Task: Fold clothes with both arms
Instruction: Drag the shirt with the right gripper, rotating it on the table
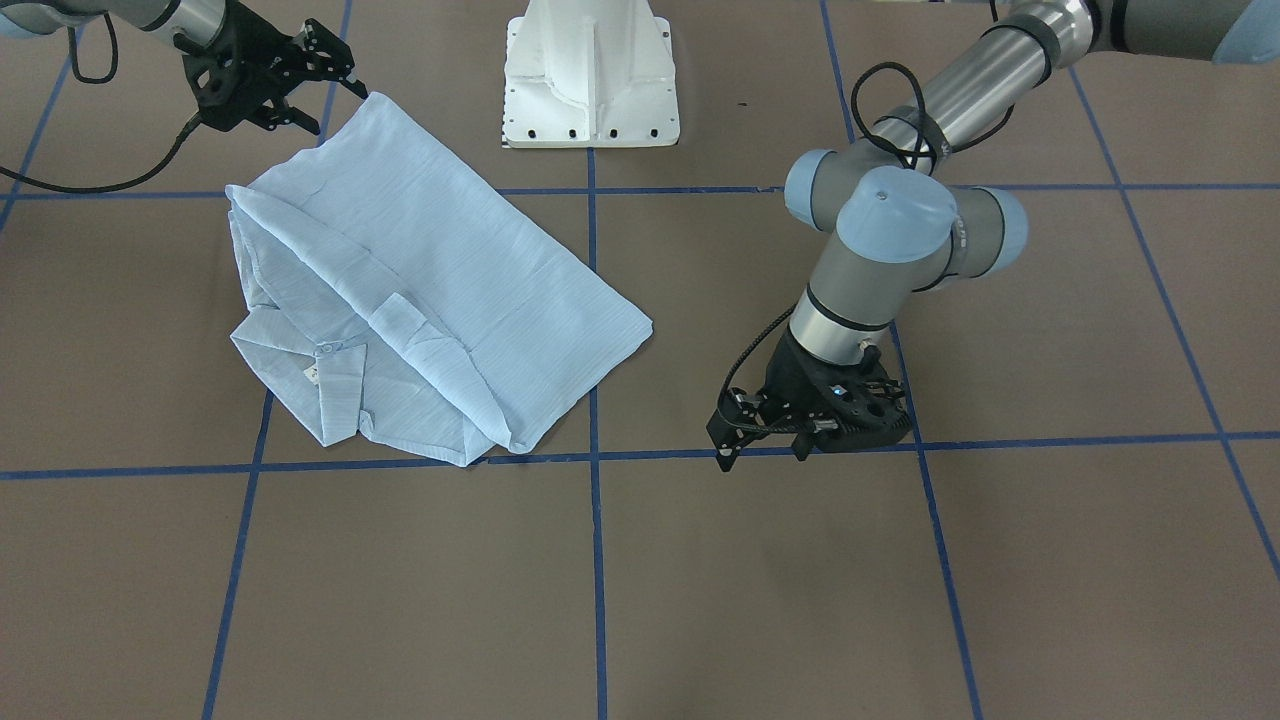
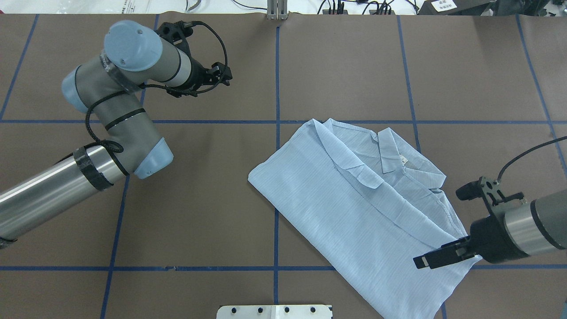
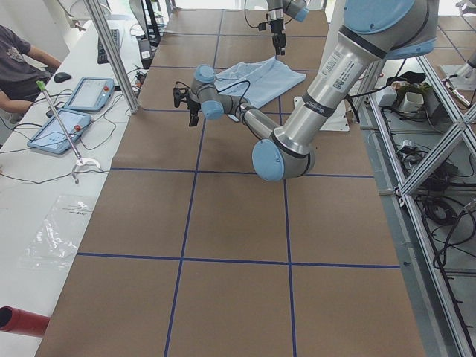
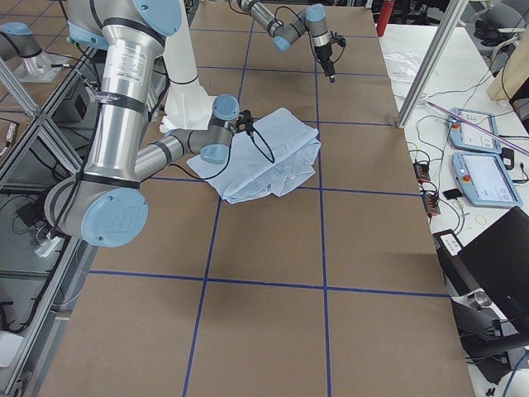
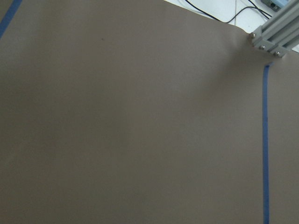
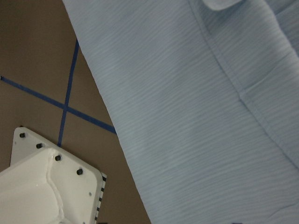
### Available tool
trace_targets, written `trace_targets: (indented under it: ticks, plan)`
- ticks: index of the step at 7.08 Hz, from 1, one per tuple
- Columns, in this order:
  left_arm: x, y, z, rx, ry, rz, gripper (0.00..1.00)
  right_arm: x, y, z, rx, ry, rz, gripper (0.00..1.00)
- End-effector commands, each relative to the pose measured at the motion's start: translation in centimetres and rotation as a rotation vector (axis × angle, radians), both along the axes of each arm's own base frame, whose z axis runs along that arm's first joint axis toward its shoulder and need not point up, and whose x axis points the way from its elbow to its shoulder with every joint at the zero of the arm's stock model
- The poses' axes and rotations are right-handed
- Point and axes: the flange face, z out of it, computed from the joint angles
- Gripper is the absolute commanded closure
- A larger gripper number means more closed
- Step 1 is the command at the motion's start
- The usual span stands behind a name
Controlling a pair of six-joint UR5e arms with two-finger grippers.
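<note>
Garment position: the thin pale-blue striped long-sleeved shirt lies part-folded on the brown table with blue tape lines, right of centre, with its collar toward the far side. Its long axis runs diagonally, from far left to near right. The black two-finger right gripper hangs at the near-right corner with its fingers spread and nothing pinched (contact with the cloth cannot be confirmed). The black two-finger left gripper is well apart on the left, fingers spread and empty. The right arm is therefore the nearer. The left arm would likely need to reach the shirt's far-left end before a joint fold.
</note>
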Motion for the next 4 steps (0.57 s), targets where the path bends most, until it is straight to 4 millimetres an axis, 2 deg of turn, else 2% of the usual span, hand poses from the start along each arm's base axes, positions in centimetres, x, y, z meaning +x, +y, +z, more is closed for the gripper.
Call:
trace_targets:
  ticks: [1, 2, 3, 4]
  plan:
    - [3.8, 8.8, -4.6, -0.087, 0.028, 0.076, 0.0, 3.9, -4.7, 2.5, -0.031, 0.024, 0.119, 0.0]
    - [6.4, 12.7, -4.5, -0.156, 0.046, 0.102, 0.0, 5.4, -7.3, 3.7, -0.039, 0.033, 0.175, 0.0]
    - [8.5, 15.2, -4.2, -0.205, 0.049, 0.103, 0.01, 6.2, -8.3, 4.5, -0.005, 0.05, 0.197, 0.0]
    - [9.9, 16.5, -3.8, -0.232, -0.015, 0.093, 0.01, 6.4, -9.1, 5.9, 0.033, 0.077, 0.206, 0.0]
